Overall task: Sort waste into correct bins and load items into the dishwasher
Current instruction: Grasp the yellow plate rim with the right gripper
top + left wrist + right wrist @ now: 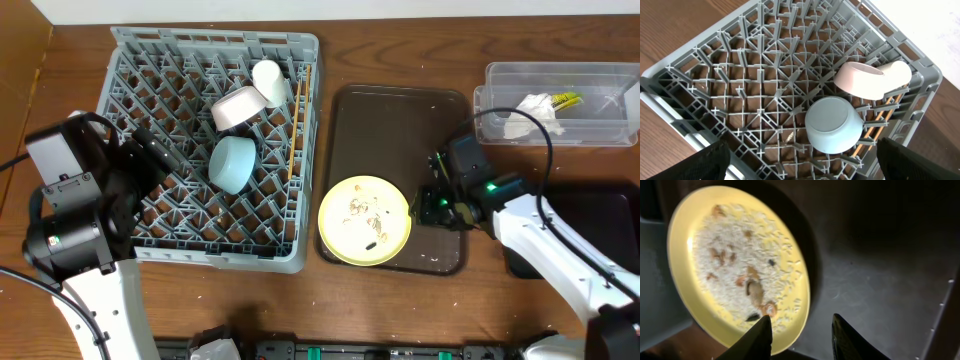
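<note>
The grey dish rack [150, 70] holds a pinkish-white bowl [238, 108], a cream cup [268, 80], an upturned light-blue bowl [232, 165] and chopsticks [293, 125]. My left gripper [160, 160] hovers over the rack's left part, open and empty [800, 167]; the blue bowl [832, 125] lies ahead of it. The yellow plate [364, 220] with crumbs [740, 265] lies on the brown tray [400, 120]. My right gripper [432, 205] is open at the plate's right edge [802, 335], one finger over the plate [690, 295], the other over the tray.
The clear tub [600, 75] at the back right holds a white napkin [530, 105] and a snack wrapper [566, 99]. The black bin [610, 205] lies at the right, partly under my right arm. Bare wooden table shows along the front.
</note>
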Controlling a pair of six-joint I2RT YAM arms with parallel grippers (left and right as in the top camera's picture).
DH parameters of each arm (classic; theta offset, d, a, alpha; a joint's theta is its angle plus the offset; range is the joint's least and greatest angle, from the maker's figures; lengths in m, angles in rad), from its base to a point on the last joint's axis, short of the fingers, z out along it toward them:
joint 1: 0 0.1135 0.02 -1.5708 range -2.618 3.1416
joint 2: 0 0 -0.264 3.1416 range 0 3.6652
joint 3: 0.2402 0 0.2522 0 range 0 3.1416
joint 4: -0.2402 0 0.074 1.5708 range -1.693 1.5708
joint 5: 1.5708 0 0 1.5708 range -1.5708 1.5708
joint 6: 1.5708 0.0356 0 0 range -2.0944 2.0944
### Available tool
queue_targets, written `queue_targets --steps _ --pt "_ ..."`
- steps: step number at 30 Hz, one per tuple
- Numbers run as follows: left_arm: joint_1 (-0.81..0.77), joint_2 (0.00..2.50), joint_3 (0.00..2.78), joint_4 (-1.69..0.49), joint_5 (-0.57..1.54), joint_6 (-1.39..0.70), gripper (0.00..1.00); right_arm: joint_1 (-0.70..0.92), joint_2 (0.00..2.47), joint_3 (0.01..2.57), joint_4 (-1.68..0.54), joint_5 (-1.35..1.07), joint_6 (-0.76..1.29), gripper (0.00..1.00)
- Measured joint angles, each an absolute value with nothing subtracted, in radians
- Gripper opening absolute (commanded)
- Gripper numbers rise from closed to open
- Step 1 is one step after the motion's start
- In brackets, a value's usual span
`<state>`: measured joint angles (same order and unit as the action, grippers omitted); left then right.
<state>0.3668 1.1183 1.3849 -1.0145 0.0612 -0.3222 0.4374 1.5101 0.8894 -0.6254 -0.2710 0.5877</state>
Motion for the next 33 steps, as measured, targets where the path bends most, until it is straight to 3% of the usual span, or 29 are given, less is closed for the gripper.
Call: queue_targets --steps 2,7,11,15,19,25,33 --pt "0.367 1.118 1.385 -1.015 0.061 -0.322 0.95 0.437 1.542 0.885 -0.611 -0.274 0.604 0.39" --pt "0.367 1.119 1.385 -1.015 0.061 -0.322 0.95 0.437 1.626 0.883 -0.566 -0.282 0.625 0.34" --pt "0.367 1.119 1.385 -1.015 0.061 -0.322 0.95 0.437 1.671 0.881 -0.564 -0.286 0.636 0.23" --pt "0.367 1.118 1.385 -1.015 0.061 -0.322 0.95 0.437 1.678 0.881 -0.562 -0.284 0.643 0.27" --pt "0.367 1.119 1.385 -1.015 0.061 -0.322 0.95 0.437 1.678 0.881 -0.563 -0.271 0.643 0.2" --pt "0.367 1.119 1.385 -1.015 0.061 -0.322 0.95 0.434 1.678 0.881 -0.595 -0.197 0.673 0.2" --pt "0.367 1.118 1.385 -1.015 0.061 -0.322 0.95 0.341 1.679 0.926 -0.745 -0.097 0.69 0.04"
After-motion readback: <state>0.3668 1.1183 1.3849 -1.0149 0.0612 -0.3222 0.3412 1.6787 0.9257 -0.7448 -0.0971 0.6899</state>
